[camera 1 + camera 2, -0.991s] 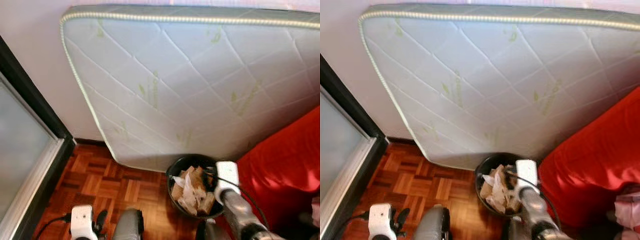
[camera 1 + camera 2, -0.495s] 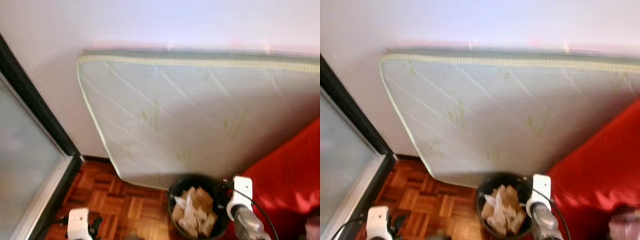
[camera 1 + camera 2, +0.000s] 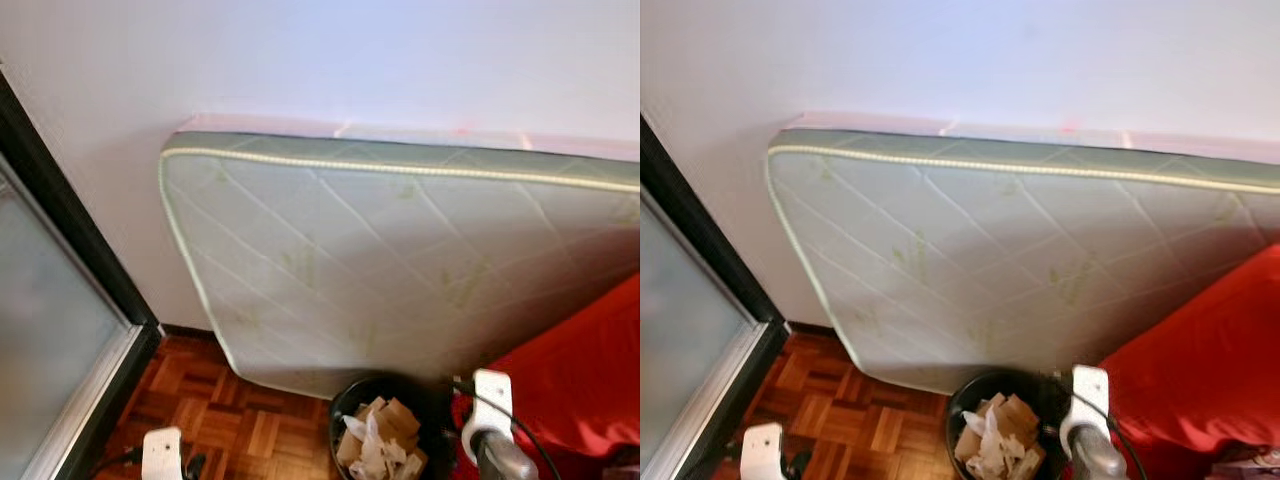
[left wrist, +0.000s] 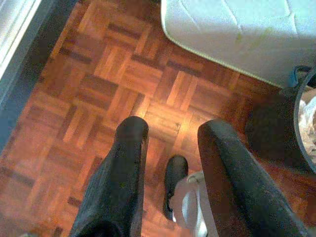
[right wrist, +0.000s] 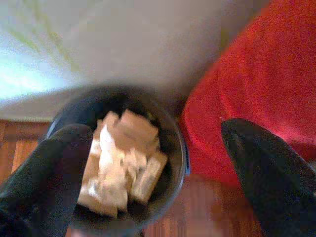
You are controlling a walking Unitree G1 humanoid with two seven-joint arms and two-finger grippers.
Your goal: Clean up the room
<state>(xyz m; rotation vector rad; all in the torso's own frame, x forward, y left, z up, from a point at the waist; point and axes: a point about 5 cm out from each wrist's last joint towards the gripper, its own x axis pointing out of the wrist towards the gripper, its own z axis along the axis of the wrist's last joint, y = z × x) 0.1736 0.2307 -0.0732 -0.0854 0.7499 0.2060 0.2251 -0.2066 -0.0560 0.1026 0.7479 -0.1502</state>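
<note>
Room corner: pale wall [image 3: 330,50], parquet floor [image 4: 113,84] in reddish-brown wood blocks, dark door frame [image 3: 70,235] with frosted glass [image 3: 45,330] on the left.

Bin [image 3: 352,402]: round, black, smooth-walled, standing on the floor at the foot of the mattress. Packed with crumpled paper [image 3: 378,440], tan and white pieces, piled up to about the rim. In the right wrist view the bin [image 5: 173,148] and paper [image 5: 126,158] are blurred.

Mattress [image 3: 400,260]: leaning on its long edge against the wall, quilted in a diamond pattern, pale with faint green leaf prints, corded piping along the edge, rounded corner. The bin sits just beside its lower edge.

Red fabric [image 3: 580,370], soft and draped, just right of the bin, close against its side.

Right pincer [image 5: 158,173]: wide open, nothing held, thick black fingers [image 5: 44,173] spread with the bin between them in the wrist view; it hangs above the bin, touching nothing. Its white wrist housing [image 3: 490,400] and a black cable show at the bin's right edge.

Left pincer [image 4: 170,133]: open, moderate gap, empty, pointing down at bare floor with the mattress corner [image 4: 237,29] beyond. Left wrist housing [image 3: 162,452] low at the frame's bottom.
</note>
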